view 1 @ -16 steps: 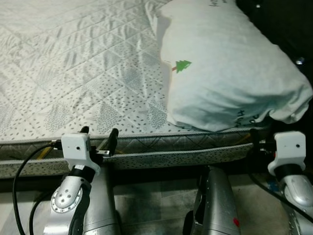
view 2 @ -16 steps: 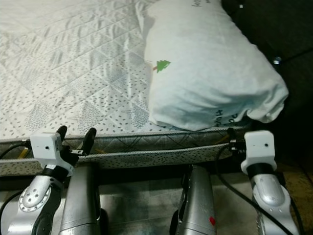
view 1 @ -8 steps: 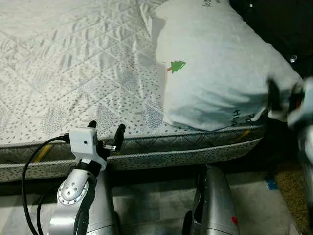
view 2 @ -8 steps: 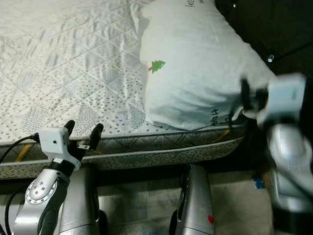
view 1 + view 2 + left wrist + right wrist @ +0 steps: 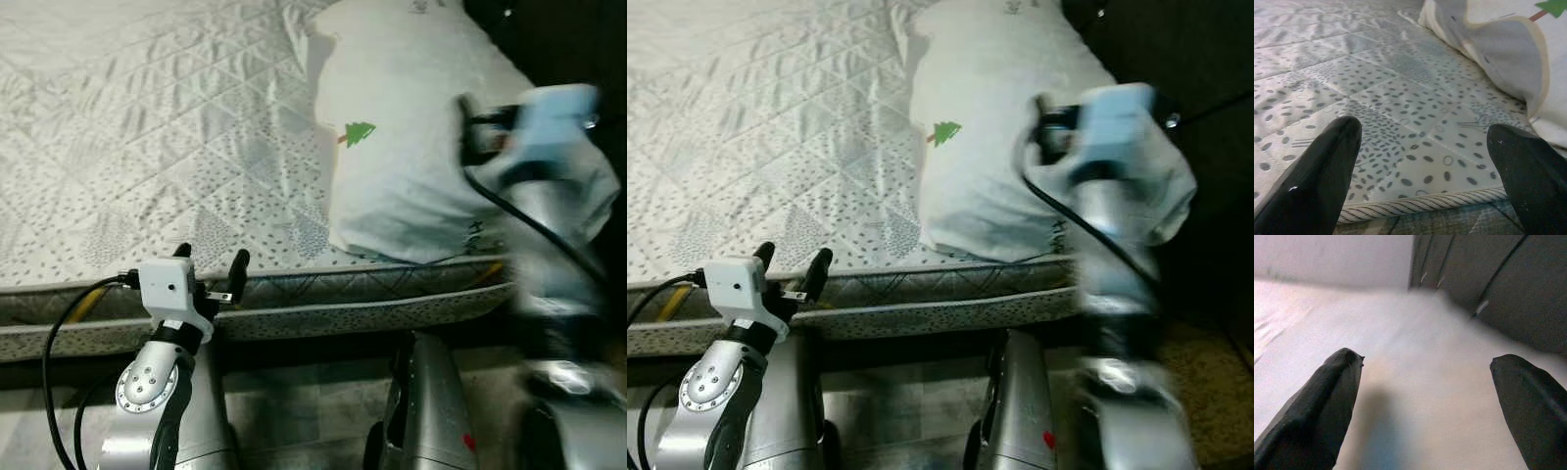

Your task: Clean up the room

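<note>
Here: right gripper (image 5: 1425, 396) blurred above the white pillow (image 5: 411, 147), fingers wide apart, empty. Left gripper (image 5: 208, 266) at the bed's (image 5: 147, 147) near edge, likewise spread, holding nothing.

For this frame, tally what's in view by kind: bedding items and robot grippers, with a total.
Pillows: 1, the white fabric pillow with a small green tree print.
Mattresses: 1, the white quilted mattress with grey speckled pattern.
Grippers: 2, the left gripper open at the mattress edge, and the right gripper open over the pillow.
Total: 4.
</note>
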{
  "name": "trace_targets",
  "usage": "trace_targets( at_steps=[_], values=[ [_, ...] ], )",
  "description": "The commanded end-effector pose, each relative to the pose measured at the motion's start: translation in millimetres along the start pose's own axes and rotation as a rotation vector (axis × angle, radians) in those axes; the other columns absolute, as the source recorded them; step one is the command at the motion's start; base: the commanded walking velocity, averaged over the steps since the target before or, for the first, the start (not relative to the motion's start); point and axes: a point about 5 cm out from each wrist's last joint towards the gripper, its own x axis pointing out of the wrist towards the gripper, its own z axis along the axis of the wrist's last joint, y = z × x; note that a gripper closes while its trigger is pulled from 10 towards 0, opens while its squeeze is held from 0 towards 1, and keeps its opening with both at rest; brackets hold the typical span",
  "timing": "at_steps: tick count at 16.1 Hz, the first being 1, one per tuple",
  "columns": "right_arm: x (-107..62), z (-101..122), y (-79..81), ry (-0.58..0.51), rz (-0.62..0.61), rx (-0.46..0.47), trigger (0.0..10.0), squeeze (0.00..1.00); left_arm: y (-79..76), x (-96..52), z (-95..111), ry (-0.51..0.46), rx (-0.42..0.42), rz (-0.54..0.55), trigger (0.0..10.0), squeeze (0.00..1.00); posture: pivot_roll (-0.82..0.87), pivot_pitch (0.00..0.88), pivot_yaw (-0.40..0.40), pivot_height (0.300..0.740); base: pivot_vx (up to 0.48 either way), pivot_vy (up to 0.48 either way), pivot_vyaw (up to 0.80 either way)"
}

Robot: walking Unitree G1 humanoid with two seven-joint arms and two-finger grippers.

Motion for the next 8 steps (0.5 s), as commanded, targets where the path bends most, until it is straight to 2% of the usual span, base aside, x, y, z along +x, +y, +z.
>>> trace_targets(
  at_steps=[1, 2, 4, 5, 6, 7, 8],
  values=[
    [-1.1, -20, 7.0, 0.094, 0.016, -0.006, 10.0, 1.0, 2.9, -3.7, -4, 0.021, 0.019, 0.015, 10.0, 0.0, 0.1, 0.155, -0.058, 0.463, 0.0, 0.0, 0.0],
    [-7.7, -54, 27.0, 0.226, 0.063, -0.02, 10.0, 1.0, 2.4, -5.0, -5, 0.022, 0.02, 0.023, 10.0, 0.0, 0.11, 0.155, -0.065, 0.463, 0.0, 0.0, 0.0],
    [-25.4, -97, 41.9, 0.421, 0.079, -0.022, 10.0, 1.0, 0.2, -6.2, -6, 0.026, 0.017, 0.027, 10.0, 0.0, 0.12, 0.156, -0.07, 0.463, 0.0, 0.0, 0.0],
    [-31.5, -109, 45.0, 0.482, 0.076, -0.005, 10.0, 1.0, -0.4, -6.1, -7, 0.027, 0.017, 0.027, 10.0, 0.0, 0.12, 0.157, -0.071, 0.463, 0.0, 0.0, 0.0],
    [-35.2, -116, 46.0, 0.514, 0.07, 0.004, 10.0, 0.94, -0.6, -5.6, -7, 0.029, 0.017, 0.028, 10.0, 0.0, 0.12, 0.156, -0.069, 0.463, 0.0, 0.0, 0.0],
    [-36.4, -117, 46.2, 0.52, 0.071, 0.01, 10.0, 0.67, -0.5, -5.1, -7, 0.028, 0.018, 0.029, 10.0, 0.0, 0.11, 0.155, -0.068, 0.463, 0.0, 0.0, 0.0],
    [-32.0, -110, 44.9, 0.464, 0.07, 0.034, 10.0, 0.02, -0.5, -4.6, -7, 0.026, 0.022, 0.029, 10.0, 0.0, 0.11, 0.155, -0.068, 0.463, 0.0, 0.0, 0.0]
  ],
)
